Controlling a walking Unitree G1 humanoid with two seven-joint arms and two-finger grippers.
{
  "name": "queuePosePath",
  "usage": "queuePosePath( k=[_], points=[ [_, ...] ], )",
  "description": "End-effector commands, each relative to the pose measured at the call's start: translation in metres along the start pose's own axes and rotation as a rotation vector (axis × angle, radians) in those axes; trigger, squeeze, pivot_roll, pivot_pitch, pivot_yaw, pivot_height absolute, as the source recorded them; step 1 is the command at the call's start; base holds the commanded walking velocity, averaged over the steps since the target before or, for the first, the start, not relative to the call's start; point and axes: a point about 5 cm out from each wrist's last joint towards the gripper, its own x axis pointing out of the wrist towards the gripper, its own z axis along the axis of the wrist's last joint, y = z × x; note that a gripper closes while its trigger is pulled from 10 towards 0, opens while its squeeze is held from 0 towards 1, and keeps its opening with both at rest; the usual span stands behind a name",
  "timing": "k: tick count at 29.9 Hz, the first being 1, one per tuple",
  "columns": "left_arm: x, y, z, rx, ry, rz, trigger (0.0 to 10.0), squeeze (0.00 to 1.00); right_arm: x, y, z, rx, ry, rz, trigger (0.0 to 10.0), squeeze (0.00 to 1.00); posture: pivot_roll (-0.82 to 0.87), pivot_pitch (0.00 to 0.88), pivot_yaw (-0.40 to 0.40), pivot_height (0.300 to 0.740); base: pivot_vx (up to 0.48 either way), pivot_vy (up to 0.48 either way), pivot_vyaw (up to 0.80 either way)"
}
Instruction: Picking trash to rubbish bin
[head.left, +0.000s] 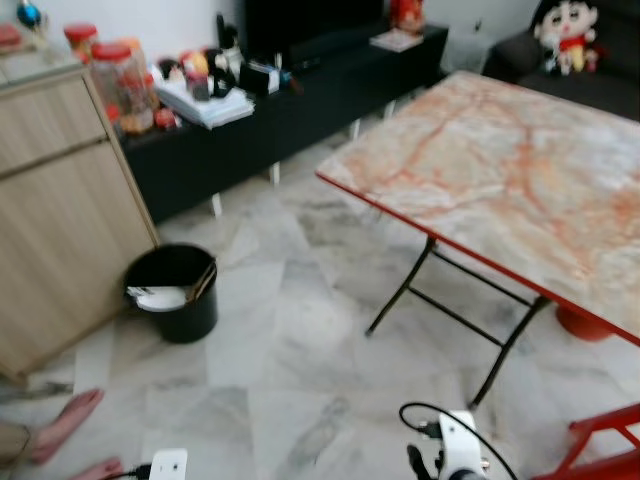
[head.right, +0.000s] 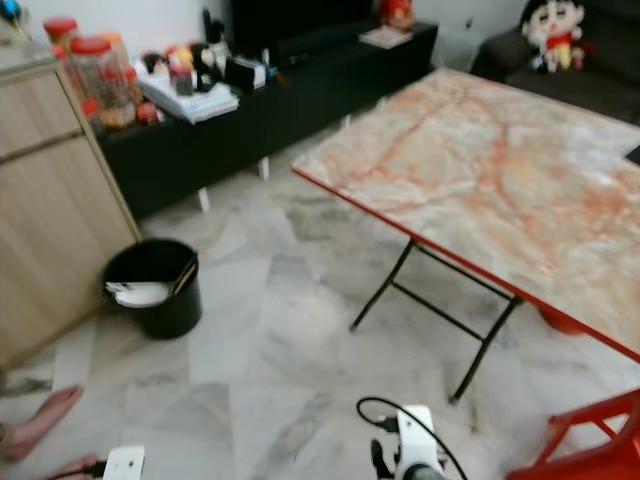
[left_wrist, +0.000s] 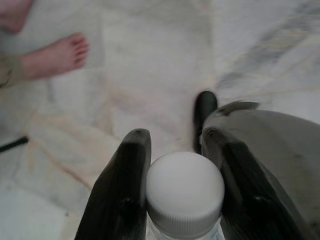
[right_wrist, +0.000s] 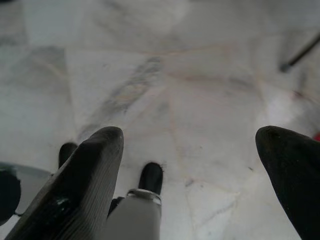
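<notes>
My left gripper (left_wrist: 175, 140) is shut on a clear bottle with a white cap (left_wrist: 184, 192), one black finger (left_wrist: 125, 185) pressing each side, held low over the marble floor. The black rubbish bin (head.left: 172, 292) stands on the floor at the left, beside the wooden cabinet, with white trash (head.left: 158, 297) and a stick-like piece inside. The right gripper (right_wrist: 190, 132) hangs open over the floor, holding nothing. My right arm (head.left: 455, 452) shows at the bottom edge of the left eye view.
A wooden cabinet (head.left: 60, 220) stands left of the bin. Behind it is a black console (head.left: 290, 110) with jars and clutter. A marble-top folding table (head.left: 500, 170) stands on the right, with a red chair (head.left: 600, 445) near it. A person's bare feet (head.left: 65, 420) are at the lower left.
</notes>
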Motion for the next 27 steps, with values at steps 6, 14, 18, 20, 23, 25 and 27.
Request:
queuePosePath(
  k=[6,14,18,20,23,25,27],
  points=[
    [-0.0004,-0.0029,-0.0033,0.008,0.014,-0.010,10.0,0.00,-0.0012,-0.0078,-0.0008,0.020,0.000,-0.031,10.0,0.00,0.01,0.082,-0.044,0.740,0.304,0.000,0.45],
    [-0.0003,-0.0035,-0.0026,0.012,0.012,-0.011,10.0,0.00,-0.0010,-0.0073,-0.0001,-0.002,0.000,-0.025,10.0,0.00,0.01,0.078,-0.045,0.740,0.303,0.000,0.00],
    [-0.0003,-0.0037,-0.0023,0.014,0.011,-0.012,10.0,0.00,-0.0009,-0.0069,0.0003,-0.007,-0.002,-0.025,10.0,0.00,0.01,0.078,-0.045,0.740,0.306,0.000,0.80],
    [-0.0003,-0.0040,-0.0023,0.014,0.010,-0.013,10.0,0.00,-0.0009,-0.0067,0.0000,-0.007,0.000,-0.024,10.0,0.00,0.01,0.078,-0.045,0.740,0.304,0.000,0.80],
    [-0.0003,-0.0040,-0.0027,0.014,0.012,-0.013,10.0,0.00,-0.0009,-0.0066,-0.0003,0.010,0.000,-0.027,10.0,0.00,0.01,0.078,-0.045,0.740,0.304,0.000,0.27],
    [-0.0004,-0.0043,-0.0029,0.014,0.012,-0.013,10.0,0.00,-0.0009,-0.0070,0.0000,0.010,-0.002,-0.026,10.0,0.00,0.01,0.079,-0.051,0.740,0.304,0.000,0.00],
    [-0.0007,-0.0044,-0.0046,0.014,0.017,-0.013,10.0,0.00,-0.0009,-0.0075,0.0003,0.001,0.000,-0.025,10.0,0.00,0.01,0.078,-0.052,0.740,0.304,0.000,0.00]
  ],
)
